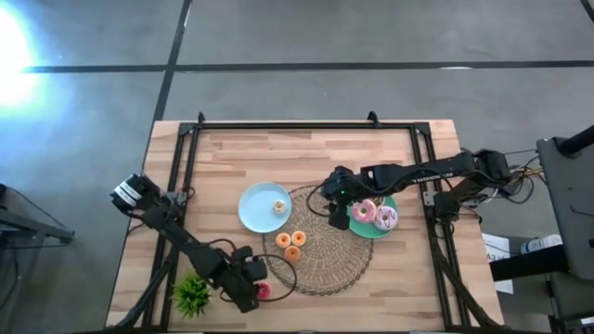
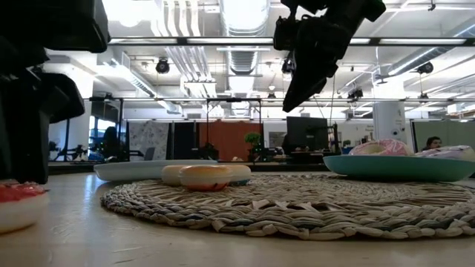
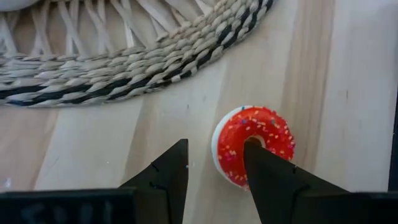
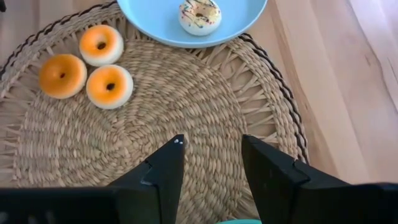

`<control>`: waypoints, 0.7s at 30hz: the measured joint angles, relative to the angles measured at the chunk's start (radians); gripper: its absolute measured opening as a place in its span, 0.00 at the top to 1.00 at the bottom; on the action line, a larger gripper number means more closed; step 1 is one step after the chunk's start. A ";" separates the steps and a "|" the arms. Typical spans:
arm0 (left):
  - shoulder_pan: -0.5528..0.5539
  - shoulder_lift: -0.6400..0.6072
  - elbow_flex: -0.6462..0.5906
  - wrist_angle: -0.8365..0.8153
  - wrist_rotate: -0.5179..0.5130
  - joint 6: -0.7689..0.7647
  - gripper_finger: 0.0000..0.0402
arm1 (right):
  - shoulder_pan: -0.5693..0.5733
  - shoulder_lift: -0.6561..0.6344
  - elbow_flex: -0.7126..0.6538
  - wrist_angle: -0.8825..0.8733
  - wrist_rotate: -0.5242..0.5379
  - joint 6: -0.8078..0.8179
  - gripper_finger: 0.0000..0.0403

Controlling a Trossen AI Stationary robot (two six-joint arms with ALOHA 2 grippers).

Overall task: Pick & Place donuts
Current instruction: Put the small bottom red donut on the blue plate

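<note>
Red donut [image 3: 254, 145] | below open left gripper [image 3: 214, 163] | on table [image 3: 93, 143]

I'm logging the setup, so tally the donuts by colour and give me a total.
Orange donuts: 3
Red donut: 1
White sprinkled donut: 1
Pink-frosted donut: 1
Lilac-white donut: 1
Dark brown donut: 1
Total: 8

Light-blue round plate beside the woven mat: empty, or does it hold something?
Not empty: the light-blue round plate holds one small white-frosted donut. The high view shows the same.
</note>
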 joint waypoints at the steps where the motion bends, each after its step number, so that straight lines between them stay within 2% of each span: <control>1: 0.002 0.004 -0.002 0.009 0.007 0.000 0.68 | 0.000 0.000 0.000 0.000 0.000 0.000 0.63; 8: 0.017 0.036 -0.016 0.064 0.093 -0.002 0.71 | -0.001 0.000 -0.001 -0.001 0.031 0.000 0.63; 11: 0.024 0.040 -0.016 0.066 0.106 -0.009 0.79 | -0.001 0.000 -0.001 -0.003 0.031 0.000 0.63; 16: 0.050 0.032 -0.016 0.068 0.129 -0.020 0.97 | -0.001 0.000 -0.001 -0.004 0.032 -0.003 0.63; 19: 0.078 -0.011 -0.012 -0.013 0.124 -0.041 0.99 | -0.001 -0.010 -0.002 -0.003 0.033 -0.008 0.63; 21: 0.103 -0.067 -0.006 -0.095 0.082 -0.041 1.00 | 0.000 -0.032 -0.001 0.002 0.037 -0.013 0.63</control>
